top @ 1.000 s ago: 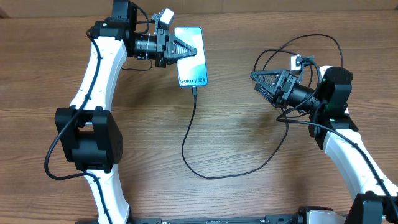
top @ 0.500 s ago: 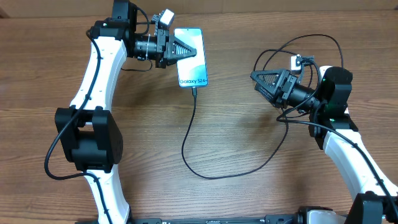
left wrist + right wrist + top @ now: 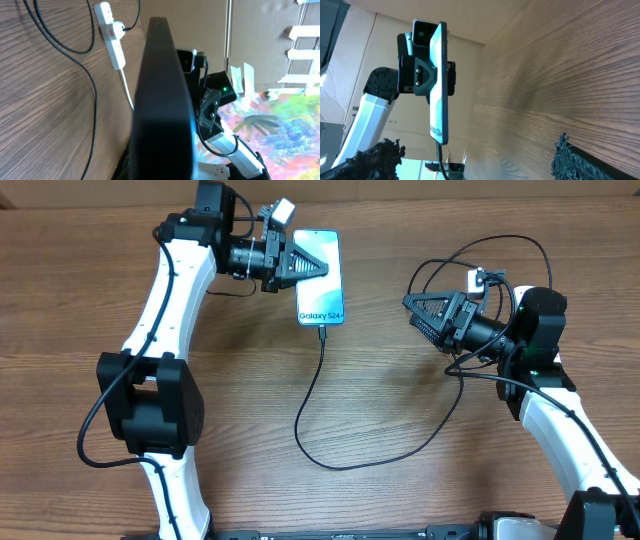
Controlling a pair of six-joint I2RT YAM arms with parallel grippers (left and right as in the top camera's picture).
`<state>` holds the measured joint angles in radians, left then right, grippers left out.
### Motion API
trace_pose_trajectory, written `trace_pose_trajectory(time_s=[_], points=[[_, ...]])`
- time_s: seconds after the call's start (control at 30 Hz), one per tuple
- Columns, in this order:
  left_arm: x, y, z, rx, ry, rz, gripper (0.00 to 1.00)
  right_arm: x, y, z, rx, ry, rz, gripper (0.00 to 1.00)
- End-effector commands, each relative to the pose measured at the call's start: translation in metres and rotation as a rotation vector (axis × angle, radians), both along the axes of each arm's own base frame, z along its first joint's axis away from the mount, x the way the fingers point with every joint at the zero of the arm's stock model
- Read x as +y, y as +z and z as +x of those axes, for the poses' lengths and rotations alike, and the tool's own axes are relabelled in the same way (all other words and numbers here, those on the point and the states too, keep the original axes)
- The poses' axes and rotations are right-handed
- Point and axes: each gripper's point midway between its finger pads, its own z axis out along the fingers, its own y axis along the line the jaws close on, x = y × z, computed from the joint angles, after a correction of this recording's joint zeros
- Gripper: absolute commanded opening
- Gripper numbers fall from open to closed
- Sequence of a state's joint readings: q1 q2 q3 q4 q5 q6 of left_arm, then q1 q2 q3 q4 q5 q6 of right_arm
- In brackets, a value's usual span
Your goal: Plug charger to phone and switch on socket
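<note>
My left gripper [image 3: 312,266] is shut on the phone [image 3: 322,305] and holds it off the table at the back centre, with the "Galaxy S24" end pointing toward me. The charger [image 3: 310,395] has its connector in the phone's lower end [image 3: 322,331]. Its cable loops down across the table and up to the right. The left wrist view shows the phone edge-on [image 3: 162,100]. It also shows the socket [image 3: 111,32] with a white plug in it. My right gripper [image 3: 415,315] is open and empty, facing the phone [image 3: 440,85] from the right.
Black cable loops [image 3: 480,260] lie behind my right arm. The socket's white cord [image 3: 127,90] runs along the wooden table [image 3: 420,410]. The socket shows only partly in the overhead view. A cardboard wall [image 3: 260,30] stands behind the table.
My left gripper has moved the phone a little to the right, and the cable's upper end has followed it. The right arm has not moved.
</note>
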<state>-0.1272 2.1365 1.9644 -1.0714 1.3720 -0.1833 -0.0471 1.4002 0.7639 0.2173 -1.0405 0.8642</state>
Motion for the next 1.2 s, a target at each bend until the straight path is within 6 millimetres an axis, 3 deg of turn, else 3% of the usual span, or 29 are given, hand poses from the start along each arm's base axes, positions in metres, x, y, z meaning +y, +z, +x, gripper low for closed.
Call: trace_pose_trajectory(time_s=[0.0,0.4,0.7,0.83,1.03,1.17], points=[[-0.004,0.017,-0.005,-0.042,-0.025,-0.044,0.04,0.000,0.004,0.001,-0.012,0.005,0.002,1.00],[-0.016,0.015,-0.011,-0.044,-0.050,-0.031,0.04,0.000,0.004,0.001,-0.011,0.007,0.003,1.00],[-0.022,-0.009,-0.017,-0.029,-0.045,0.093,0.04,0.000,-0.008,-0.005,-0.097,0.047,-0.087,1.00],[-0.022,-0.010,-0.017,-0.037,-0.047,0.098,0.04,-0.001,-0.025,-0.012,-0.086,0.066,-0.143,0.95],[-0.021,-0.014,-0.016,-0.059,-0.047,0.118,0.04,-0.017,-0.071,-0.019,0.084,-0.011,-0.286,0.85],[-0.021,-0.014,-0.016,-0.056,-0.047,0.120,0.04,-0.025,-0.082,-0.020,0.137,-0.043,-0.354,0.80]])
